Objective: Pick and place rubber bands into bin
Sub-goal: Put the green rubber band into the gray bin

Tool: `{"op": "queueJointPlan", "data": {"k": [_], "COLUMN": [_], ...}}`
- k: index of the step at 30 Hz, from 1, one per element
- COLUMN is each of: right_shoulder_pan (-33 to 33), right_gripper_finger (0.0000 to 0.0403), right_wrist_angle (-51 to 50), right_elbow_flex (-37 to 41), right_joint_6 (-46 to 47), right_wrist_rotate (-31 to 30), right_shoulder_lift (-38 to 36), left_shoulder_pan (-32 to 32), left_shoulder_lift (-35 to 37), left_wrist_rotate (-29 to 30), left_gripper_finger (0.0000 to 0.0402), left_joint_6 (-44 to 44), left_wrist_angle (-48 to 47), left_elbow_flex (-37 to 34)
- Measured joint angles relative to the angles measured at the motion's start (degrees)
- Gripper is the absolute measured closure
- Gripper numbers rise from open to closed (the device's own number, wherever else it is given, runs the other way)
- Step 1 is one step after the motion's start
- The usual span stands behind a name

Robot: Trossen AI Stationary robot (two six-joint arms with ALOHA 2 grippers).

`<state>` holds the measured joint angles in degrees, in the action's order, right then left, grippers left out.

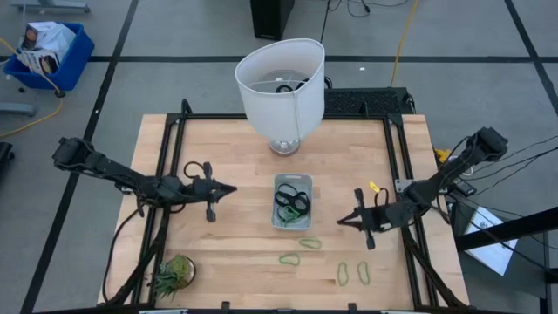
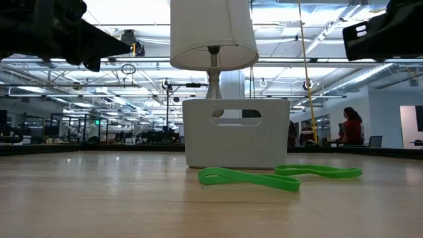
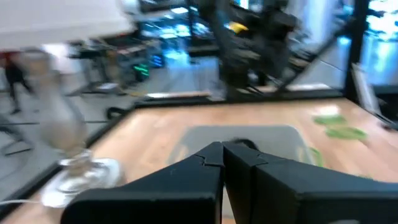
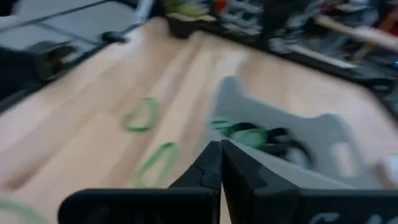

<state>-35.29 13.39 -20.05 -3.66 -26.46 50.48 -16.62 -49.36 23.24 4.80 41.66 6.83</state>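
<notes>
Flanking the bin (image 1: 291,202), left tool (image 1: 228,188) and right tool (image 1: 341,220) are pressed together, empty; no legible writing.

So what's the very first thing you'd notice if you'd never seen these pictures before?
Probably the big white lampshade standing at the table's far edge, towering over everything. Just in front of it sits the small bin with dark and green rubber bands inside, and four bright green rubber bands lie loose on the wood nearer the front. The left gripper and right gripper point at the bin from either side, both shut.
</notes>
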Motion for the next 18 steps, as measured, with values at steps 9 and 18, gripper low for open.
{"op": "queueJointPlan", "data": {"k": [9, 18], "right_shoulder_pan": [7.94, 13.61], "right_gripper_finger": [0.0403, 0.0403], "right_wrist_angle": [0.07, -0.05], "right_elbow_flex": [2.38, 7.58], "right_joint_6": [-7.61, -6.03], "right_wrist_rotate": [2.14, 10.51], "right_shoulder_lift": [-9.43, -17.85], "left_shoulder_pan": [-4.74, -10.45], "left_shoulder_lift": [-6.13, -23.7], "left_wrist_rotate": [-3.94, 0.23], "left_gripper_finger": [0.0396, 0.0396], "left_joint_6": [-4.1, -5.6], "left_wrist_angle": [-17.26, -21.49], "left_elbow_flex": [10.76, 27.36]}}
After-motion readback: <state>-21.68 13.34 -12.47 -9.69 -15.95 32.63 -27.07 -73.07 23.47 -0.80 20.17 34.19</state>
